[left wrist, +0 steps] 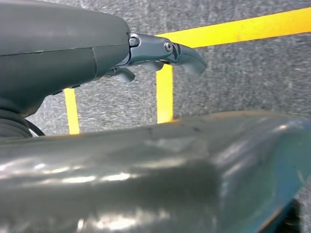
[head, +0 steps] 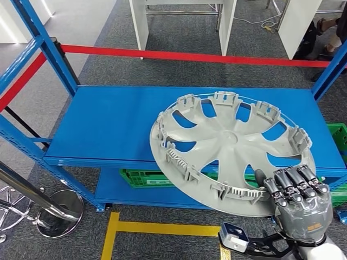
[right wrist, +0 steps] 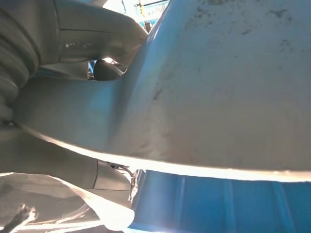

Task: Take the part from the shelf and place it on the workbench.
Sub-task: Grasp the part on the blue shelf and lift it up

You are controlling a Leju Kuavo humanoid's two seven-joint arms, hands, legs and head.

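The left hand (left wrist: pixel 161 53) hangs over grey carpet and yellow floor tape (left wrist: pixel 164 92), holding nothing, its fingers loosely extended; it plays no part, I judge. The grey wheel cover (head: pixel 229 149) is held inner face up in the air, lifted off the blue shelf (head: pixel 114 122), its near rim out beyond the front edge; spokes, cut-outs and a ring of clips show (the plastic looks light but broad). The right hand (head: pixel 301 197) clamps that near rim, fingers curled over the top; carrying it well probably means keeping it level and drawing it clear of the blue uprights before turning away.
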